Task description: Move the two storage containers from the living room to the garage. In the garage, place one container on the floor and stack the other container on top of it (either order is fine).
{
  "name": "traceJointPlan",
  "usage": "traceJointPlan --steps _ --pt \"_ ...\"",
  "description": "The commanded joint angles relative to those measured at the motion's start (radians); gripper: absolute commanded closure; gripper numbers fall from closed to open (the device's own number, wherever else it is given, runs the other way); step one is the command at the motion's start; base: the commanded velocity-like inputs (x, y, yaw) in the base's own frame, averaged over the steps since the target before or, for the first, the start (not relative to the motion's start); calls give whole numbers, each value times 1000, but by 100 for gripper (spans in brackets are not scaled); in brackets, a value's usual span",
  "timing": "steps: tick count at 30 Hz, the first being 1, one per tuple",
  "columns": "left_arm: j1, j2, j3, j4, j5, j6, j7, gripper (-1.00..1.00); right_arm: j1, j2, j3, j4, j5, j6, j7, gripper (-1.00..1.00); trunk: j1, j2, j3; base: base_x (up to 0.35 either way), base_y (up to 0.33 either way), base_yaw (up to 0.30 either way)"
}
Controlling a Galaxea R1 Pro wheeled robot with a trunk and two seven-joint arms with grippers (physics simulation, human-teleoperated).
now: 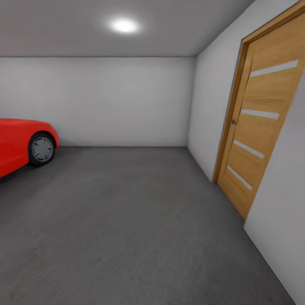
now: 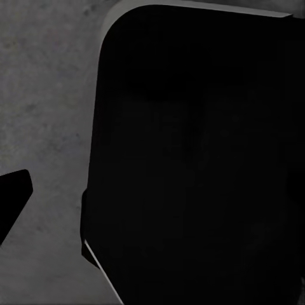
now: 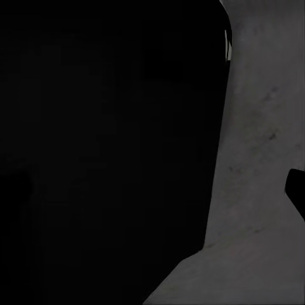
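Observation:
I am in the garage, with its dark grey concrete floor (image 1: pixel 127 220) stretching ahead to white-grey walls. The two storage containers are out of view. In the left wrist view, one black fingertip (image 2: pixel 13 203) of my left gripper sits at the frame's edge over the concrete, with nothing against it. In the right wrist view, one black fingertip (image 3: pixel 297 194) of my right gripper also sits at the edge over bare floor. A large black rounded body (image 2: pixel 197 165) of the robot covers much of both wrist views (image 3: pixel 108 152).
A red car (image 1: pixel 21 142) stands at the left, its front wheel (image 1: pixel 41 149) facing me. A slatted wooden door (image 1: pixel 260 123) is set in the right wall, close by. A ceiling lamp (image 1: pixel 124 25) glows above.

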State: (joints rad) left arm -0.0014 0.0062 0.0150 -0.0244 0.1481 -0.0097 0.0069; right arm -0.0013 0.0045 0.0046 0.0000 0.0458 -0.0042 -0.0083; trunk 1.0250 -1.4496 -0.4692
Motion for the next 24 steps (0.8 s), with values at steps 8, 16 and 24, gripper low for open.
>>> traceJointPlan --steps 8,16,24 --pt "0 -1 0 -1 8 -2 1 -100 0 0 1 0 5 0 -1 -100 0 0 -1 1 0 -96" --pt "0 0 0 0 9 0 1 -100 0 -1 5 0 6 0 -1 -100 0 0 -1 236 0 -5" --pt "0 0 0 0 9 0 1 -100 0 -1 5 0 6 0 -1 -100 0 0 -1 318 0 0"
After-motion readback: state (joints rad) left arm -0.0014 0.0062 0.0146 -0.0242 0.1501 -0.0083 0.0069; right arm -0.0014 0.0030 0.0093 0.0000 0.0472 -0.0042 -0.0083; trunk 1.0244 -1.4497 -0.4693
